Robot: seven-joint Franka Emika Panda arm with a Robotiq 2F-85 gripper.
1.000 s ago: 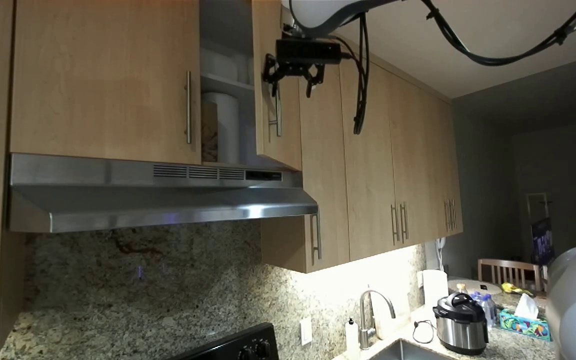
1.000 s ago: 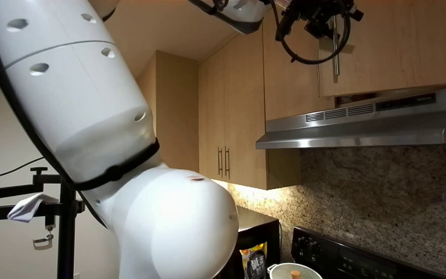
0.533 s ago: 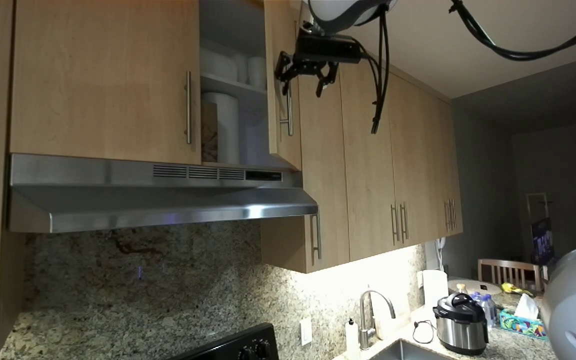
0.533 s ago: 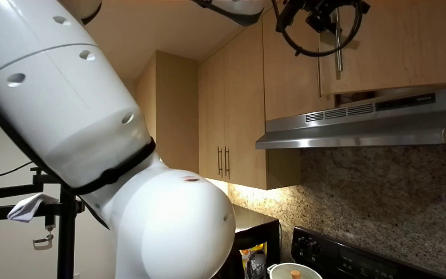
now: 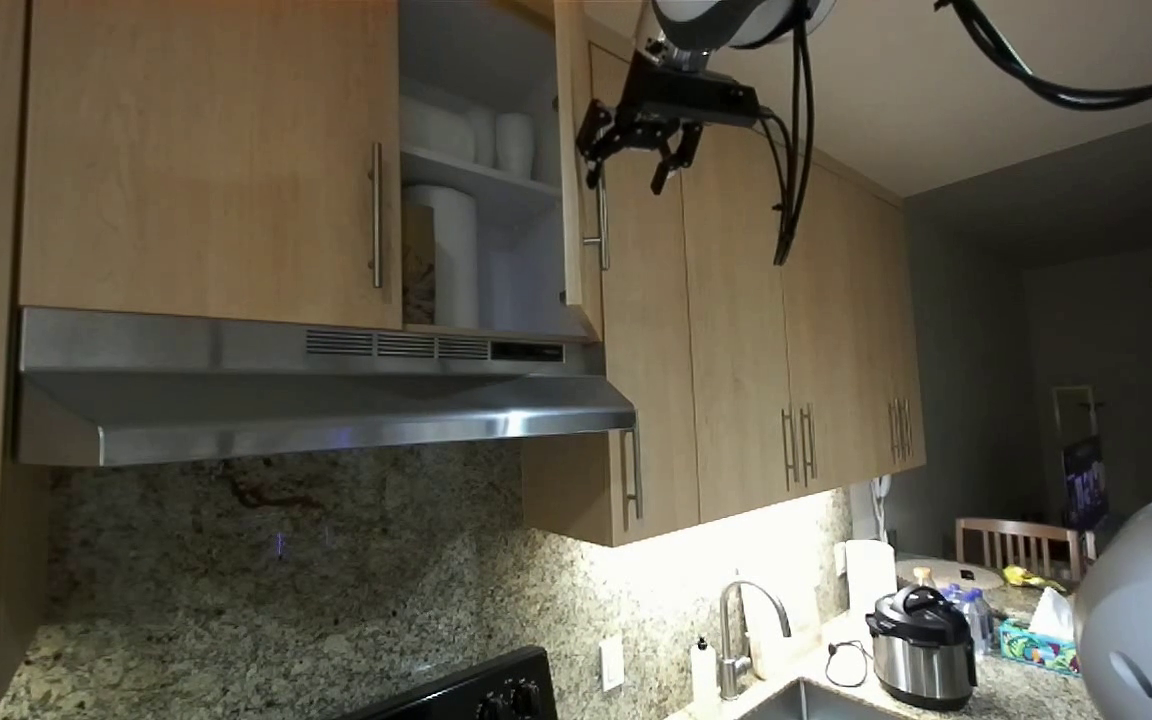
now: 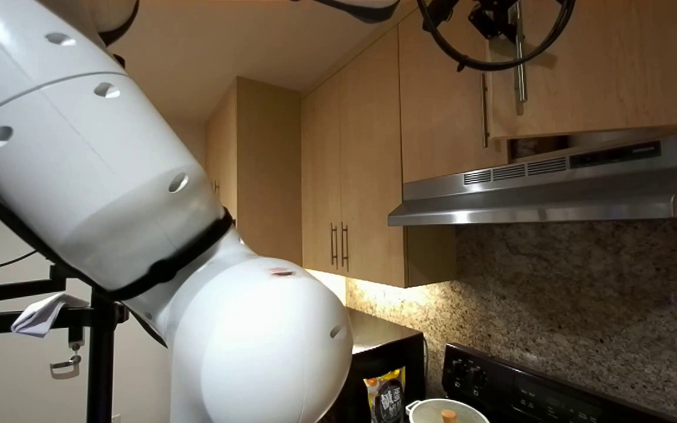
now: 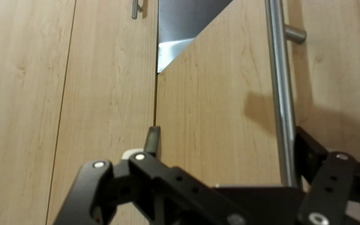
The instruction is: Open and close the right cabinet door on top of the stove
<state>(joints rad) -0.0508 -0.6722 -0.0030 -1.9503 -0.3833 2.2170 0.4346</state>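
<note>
The right cabinet door (image 5: 573, 230) stands swung well open, nearly edge-on. Its outer face shows in an exterior view (image 6: 620, 70) and in the wrist view (image 7: 217, 103). Its steel bar handle (image 7: 280, 78) also shows in both exterior views (image 5: 603, 230) (image 6: 521, 79). My gripper (image 5: 626, 185) is at the upper part of the handle. In the wrist view my gripper (image 7: 227, 137) is open; the handle runs between its fingers, close against the right finger. I cannot tell if they touch. The black stove (image 5: 466, 690) is low down, and shows its control panel elsewhere (image 6: 526, 382).
The steel range hood (image 5: 316, 405) is under the door. The closed twin door (image 5: 206, 160) is beside the opening. A white shelf (image 5: 481, 172) inside holds white dishes, with a roll below it. Longer closed doors (image 5: 736, 300) stand to the right. A pot (image 6: 462, 409) is by the stove.
The right cabinet door has swung further open, showing more of the shelves. My gripper and the handle have moved together to the right in both exterior views. The gripper has stayed open.
</note>
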